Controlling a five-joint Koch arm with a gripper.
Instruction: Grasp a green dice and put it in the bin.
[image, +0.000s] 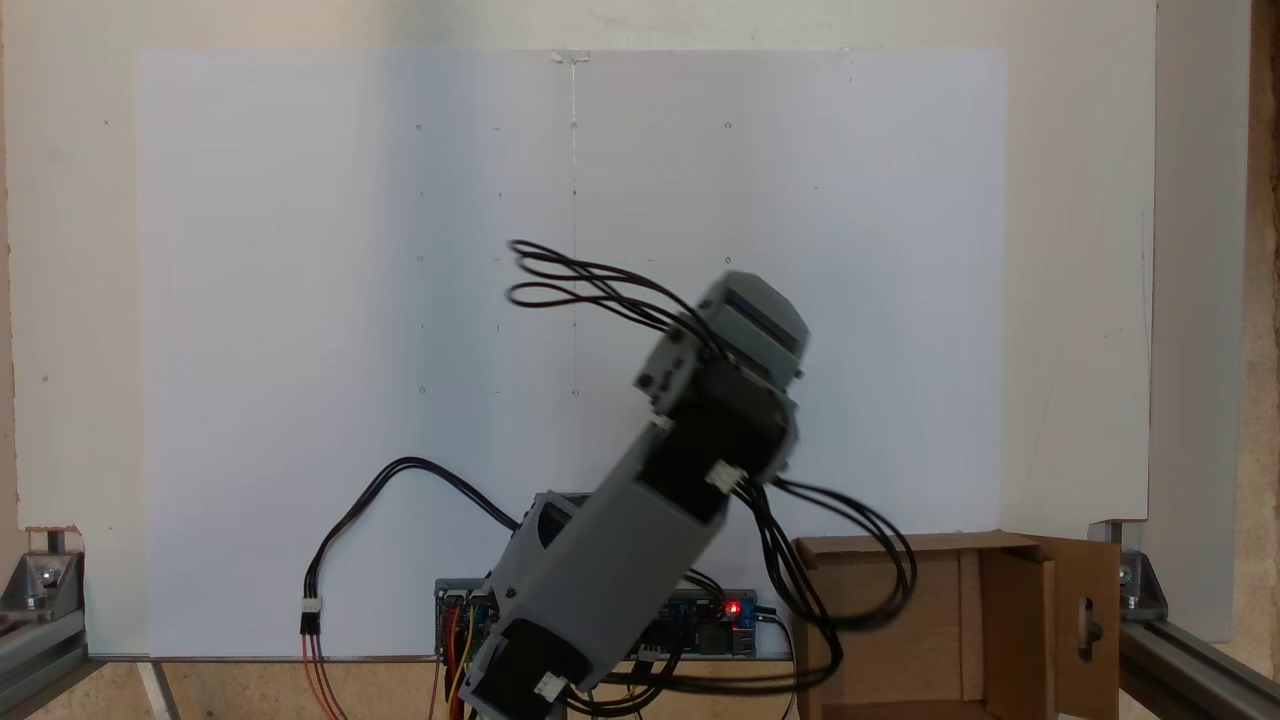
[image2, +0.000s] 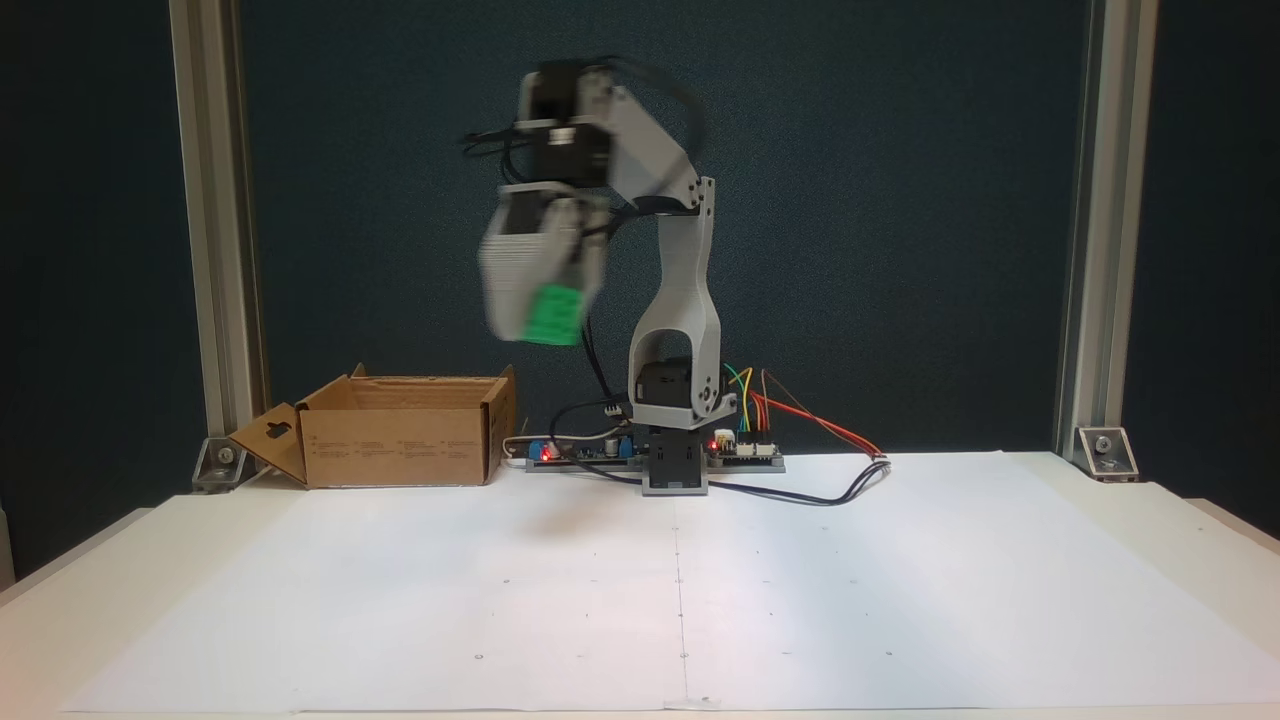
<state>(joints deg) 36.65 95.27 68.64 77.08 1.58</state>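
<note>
White paper sheet (image2: 680, 590) covers the bench in the foreground, blank, no legible writing. Gripper (image2: 545, 320), blurred, upper centre-left of frame, clenched on the green dice (image2: 553, 314), high above the bench. Bin (image2: 400, 435) sits at left; its side print is too small to read.

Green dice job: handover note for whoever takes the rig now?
Gripper: raised well above the table, blurred in motion, green dice at its tip; apparently shut on it.
Bin: open cardboard box beside the arm's base, left of the gripper in that fixed view.
Done: dice picked up.
Left: carry it over the bin, release.
</note>
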